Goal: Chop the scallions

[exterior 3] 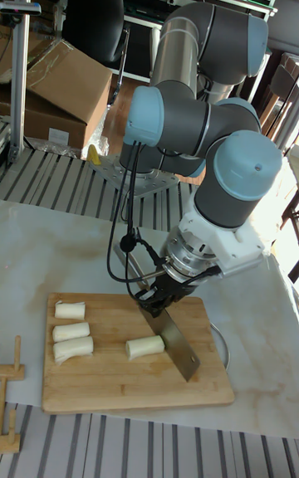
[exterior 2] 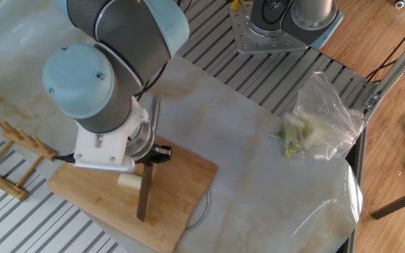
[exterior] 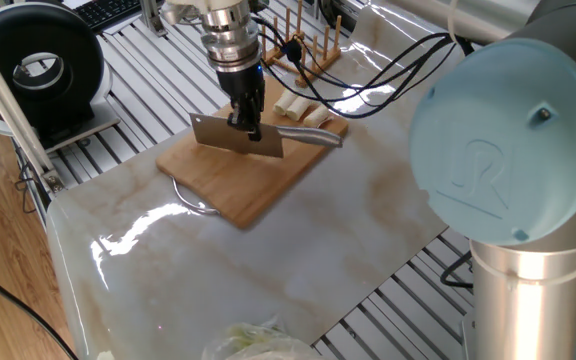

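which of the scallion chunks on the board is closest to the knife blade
The lone scallion chunk lying right beside the knife held in the gripper. The other three chunks lie stacked in a column near the cutting board's far left end.

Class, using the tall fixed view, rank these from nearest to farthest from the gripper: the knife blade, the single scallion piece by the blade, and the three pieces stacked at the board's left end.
1. Knife blade, held in the gripper, slanting down right.
2. Single scallion piece, just left of the blade.
3. Three stacked pieces, at the cutting board's far left.
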Motion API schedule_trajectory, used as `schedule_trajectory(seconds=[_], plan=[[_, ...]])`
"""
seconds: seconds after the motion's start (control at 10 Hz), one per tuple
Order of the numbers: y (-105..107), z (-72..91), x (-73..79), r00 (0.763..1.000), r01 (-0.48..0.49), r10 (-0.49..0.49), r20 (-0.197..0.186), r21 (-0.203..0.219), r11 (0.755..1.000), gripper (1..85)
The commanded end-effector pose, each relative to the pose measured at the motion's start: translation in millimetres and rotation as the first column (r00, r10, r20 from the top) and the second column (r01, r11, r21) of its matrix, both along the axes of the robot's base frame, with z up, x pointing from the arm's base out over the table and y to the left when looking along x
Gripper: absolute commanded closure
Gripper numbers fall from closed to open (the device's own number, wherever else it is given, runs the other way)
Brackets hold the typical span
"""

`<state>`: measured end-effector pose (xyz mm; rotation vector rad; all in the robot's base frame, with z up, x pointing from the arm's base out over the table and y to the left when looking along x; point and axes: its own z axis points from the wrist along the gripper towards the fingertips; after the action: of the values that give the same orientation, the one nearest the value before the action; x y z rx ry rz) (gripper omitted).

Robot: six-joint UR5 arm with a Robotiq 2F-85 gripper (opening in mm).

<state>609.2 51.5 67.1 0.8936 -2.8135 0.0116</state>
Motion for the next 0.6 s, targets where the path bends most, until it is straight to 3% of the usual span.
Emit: schedule_trajectory(seconds=[0.0,0.5], plan=[[-10,-0.4,2.7,0.999,-0.052,0.052,0.002,0.0,0.999,84.3],[-30,5.2,3.1,0.998,-0.068,0.068,-0.003,-0.02,0.997,84.3]])
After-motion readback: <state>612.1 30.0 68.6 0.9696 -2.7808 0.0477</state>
